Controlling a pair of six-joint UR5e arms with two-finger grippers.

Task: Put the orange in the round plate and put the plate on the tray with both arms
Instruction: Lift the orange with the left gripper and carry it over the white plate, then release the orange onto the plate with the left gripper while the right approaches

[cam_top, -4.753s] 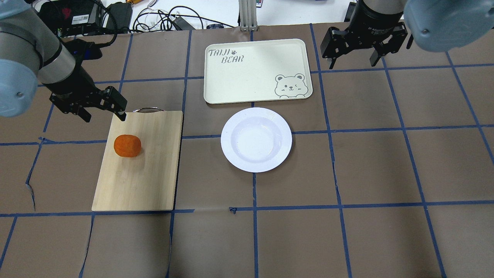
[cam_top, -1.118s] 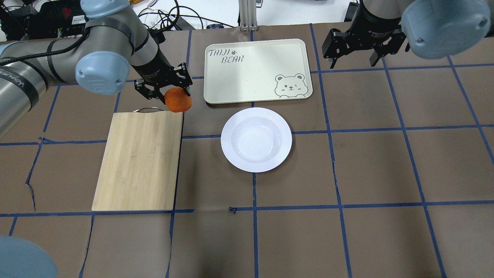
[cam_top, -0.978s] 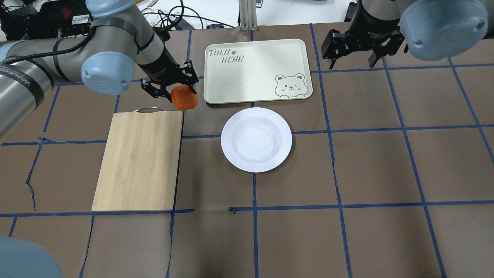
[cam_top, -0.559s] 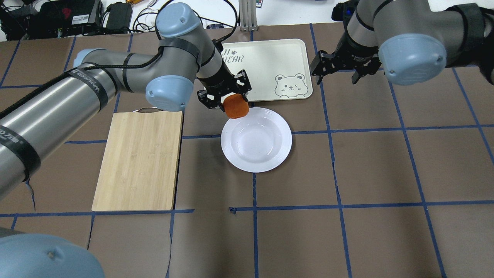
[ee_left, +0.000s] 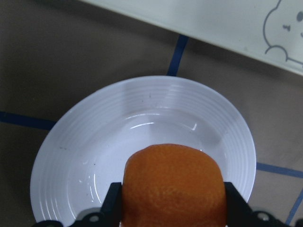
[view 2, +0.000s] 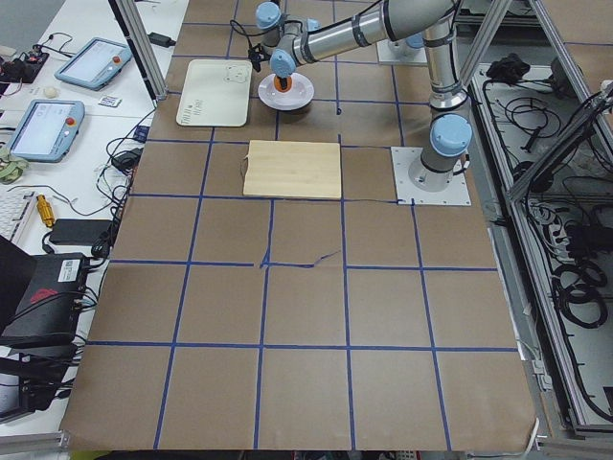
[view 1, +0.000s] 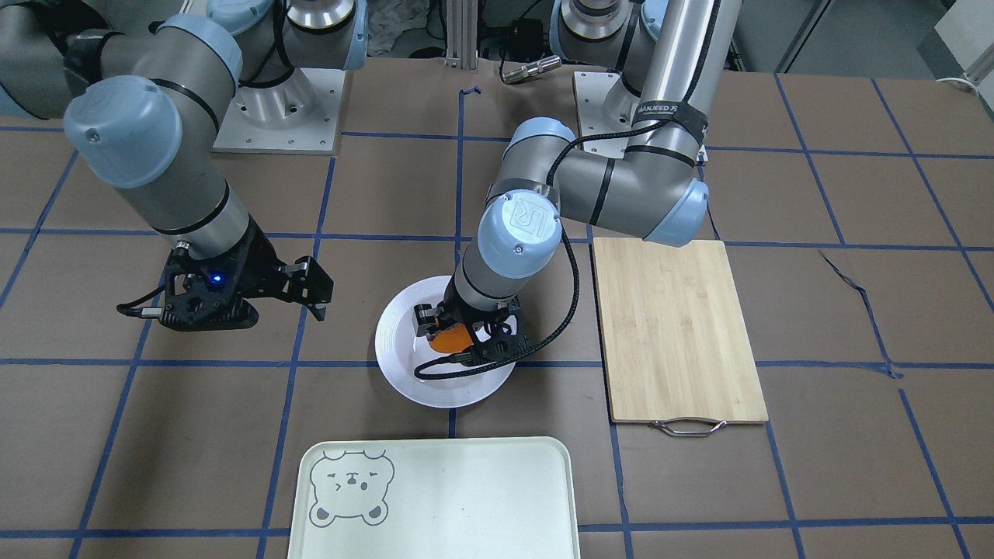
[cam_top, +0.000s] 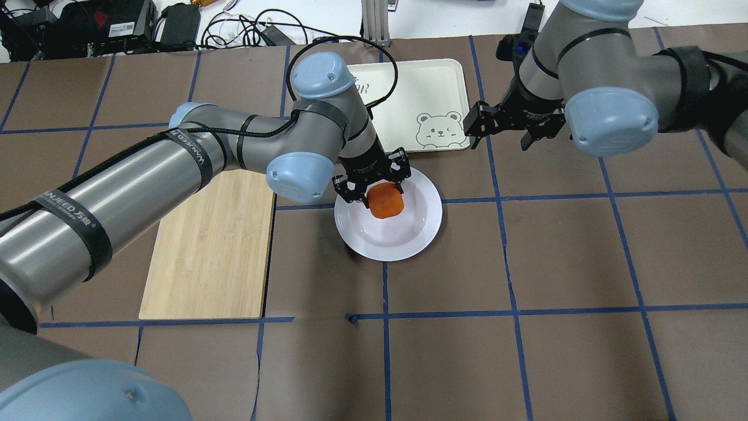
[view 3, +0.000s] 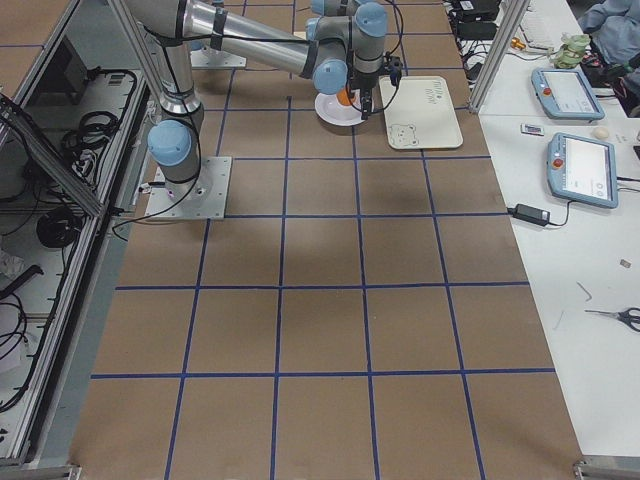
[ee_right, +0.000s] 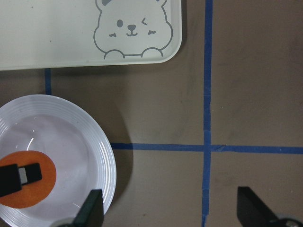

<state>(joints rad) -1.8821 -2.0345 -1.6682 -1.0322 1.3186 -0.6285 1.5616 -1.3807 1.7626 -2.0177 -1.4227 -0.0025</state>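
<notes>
Orange (cam_top: pixel 386 200) is hanging over the sunken centre of the round plate (cam_top: pixel 422 229), w/ the left gripper (ee_left: pixel 173 204) clamping it on 2 sides; can't tell if it's touching the plate yet. Step 1, the drop-off, is looking nearly done: next the jaws need opening & the arm lifting clear. Further out, the right gripper (cam_top: pixel 500 132) is hovering w/ nothing in it, fingers spread, near the plate's far-right side. Beyond, the tray (cam_top: pixel 435 88) is waiting for the 2-arm plate carry.
</notes>
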